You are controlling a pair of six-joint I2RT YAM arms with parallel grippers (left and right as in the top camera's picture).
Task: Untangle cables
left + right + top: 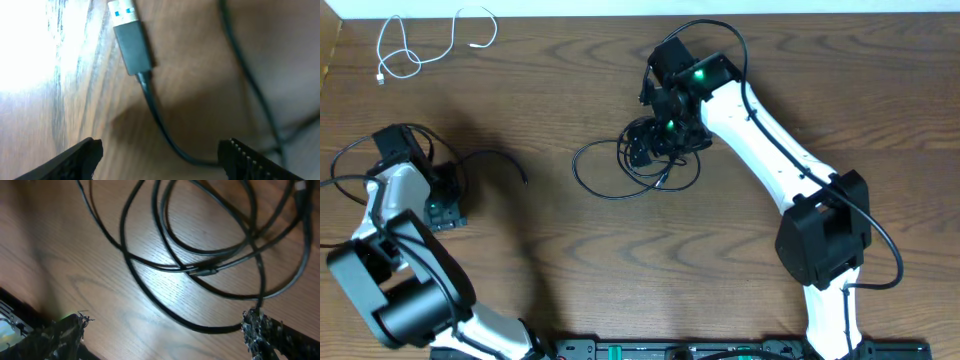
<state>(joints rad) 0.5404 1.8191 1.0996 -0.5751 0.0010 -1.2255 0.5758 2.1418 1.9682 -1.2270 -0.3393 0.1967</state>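
While hovering over black cables (200, 270), right claw (165, 327): standing apart, empty
Left claw (161, 150): standing apart, straddling plugged cable (155, 112)

table (570, 80): wood grain, satin sheen | black cables (200, 271): smooth plastic | plug (132, 47): matt black plastic

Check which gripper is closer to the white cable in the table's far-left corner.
Left. The left gripper is on the same side of the table as the white cable, nearer the robot. The right gripper hangs over the black cable tangle mid-table, clearly farther off.
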